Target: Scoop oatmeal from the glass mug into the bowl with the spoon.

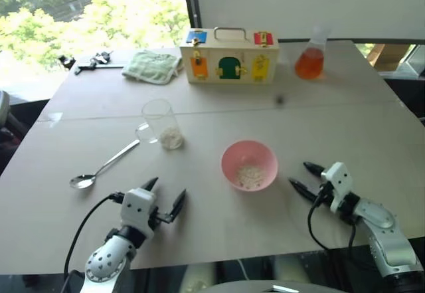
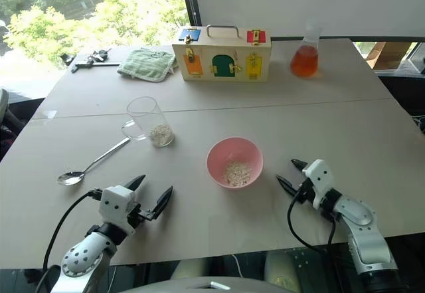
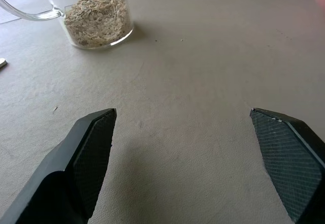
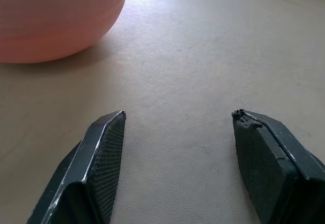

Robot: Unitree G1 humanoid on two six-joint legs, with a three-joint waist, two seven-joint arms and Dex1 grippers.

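Oatmeal [image 1: 250, 175] lies partly in the bowl [image 1: 229, 159], the remainder in the glass mug [image 1: 160, 121]. We judge the scooping partly done, more apparently left: the spoon [image 1: 103, 167] lies on the table, and the left gripper [image 1: 166, 197] and right gripper [image 1: 304, 177] both gape, gripping nothing.

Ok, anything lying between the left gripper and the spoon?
No. The left eye view shows bare table between the open left gripper and the spoon, which lies untouched to its left, beside the mug.

The bowl [image 1: 249, 165] is pink and the oatmeal [image 1: 171, 137] pale cream inside the clear glass mug [image 1: 159, 123]. The spoon [image 1: 103, 167] is shiny silver on the beige desk [image 1: 345, 127], and the flask [image 1: 310, 59] holds orange liquid.
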